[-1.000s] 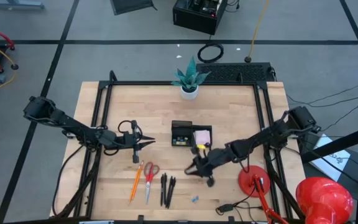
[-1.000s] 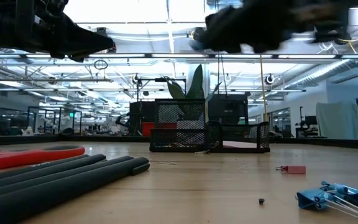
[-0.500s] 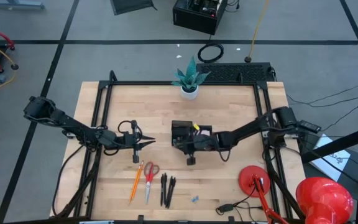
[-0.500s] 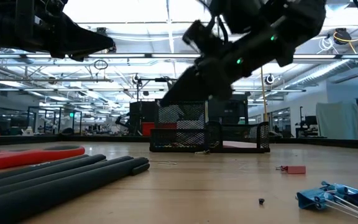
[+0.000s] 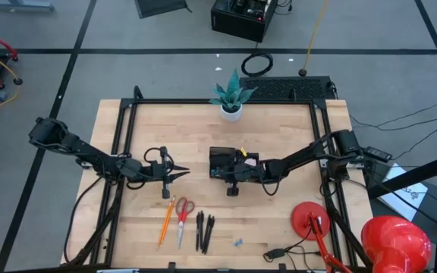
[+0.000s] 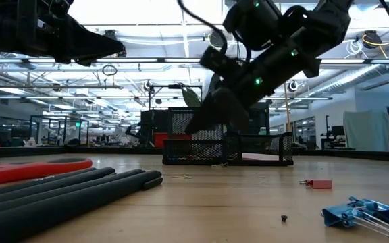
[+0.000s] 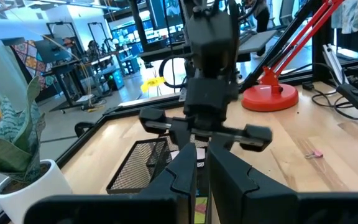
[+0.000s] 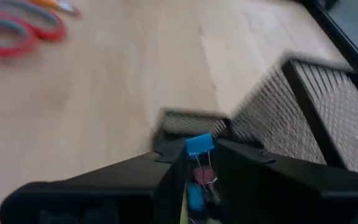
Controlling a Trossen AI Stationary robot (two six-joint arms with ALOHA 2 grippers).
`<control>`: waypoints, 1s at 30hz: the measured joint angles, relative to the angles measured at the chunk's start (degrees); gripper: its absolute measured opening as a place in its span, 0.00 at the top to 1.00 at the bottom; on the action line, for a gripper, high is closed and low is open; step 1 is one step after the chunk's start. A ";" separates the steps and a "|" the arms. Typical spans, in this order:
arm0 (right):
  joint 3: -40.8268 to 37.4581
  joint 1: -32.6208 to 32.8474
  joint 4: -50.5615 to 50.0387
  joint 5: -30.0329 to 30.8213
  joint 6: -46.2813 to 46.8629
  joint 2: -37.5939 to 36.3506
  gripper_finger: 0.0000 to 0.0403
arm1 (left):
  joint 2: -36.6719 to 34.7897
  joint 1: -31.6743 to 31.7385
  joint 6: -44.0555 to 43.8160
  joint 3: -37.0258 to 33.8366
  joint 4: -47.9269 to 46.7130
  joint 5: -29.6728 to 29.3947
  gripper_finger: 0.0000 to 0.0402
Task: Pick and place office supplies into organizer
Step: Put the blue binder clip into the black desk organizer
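The black mesh organizer (image 5: 222, 163) stands mid-table with a pink sticky-note pad (image 5: 249, 164) in its right part. My right gripper (image 5: 218, 171) hangs over the organizer's near left part, shut on a small blue clip (image 8: 199, 144). My left gripper (image 5: 182, 174) waits shut to the organizer's left, pointing level toward it. Near the front edge lie two orange pencils (image 5: 165, 221), red-handled scissors (image 5: 182, 216), black pens (image 5: 204, 231) and blue clips (image 5: 238, 243). My right gripper pinches the blue clip between its two fingers, the clip's blue body (image 8: 199, 143) showing at their free ends and its wire arms (image 8: 201, 171) running back between them. The fingers slant down from the table's right. The clip is lifted clear, above the organizer.
A white plant pot (image 5: 231, 112) stands behind the organizer at the far edge. A red round lamp base (image 5: 309, 220) with cables sits at the near right. A black frame (image 5: 120, 152) runs along the table's sides. Bare wood lies between the organizer and the supplies.
My right gripper has swung from the near right of the table toward the far left, up to the organizer, sinking and rolling as it went; in the last half second it has only crept a little farther. My left arm has kept still.
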 joint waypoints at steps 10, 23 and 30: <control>-0.02 -0.61 -2.82 1.07 3.14 0.00 0.83 | 0.00 0.00 0.37 0.00 0.04 -0.02 0.88; -0.02 -1.37 -4.35 -0.78 5.25 0.00 0.78 | 0.00 0.00 0.22 0.00 0.13 0.00 0.88; -0.02 -1.37 -4.42 -0.43 5.94 0.00 0.66 | 0.00 0.00 0.22 0.00 0.16 0.00 0.88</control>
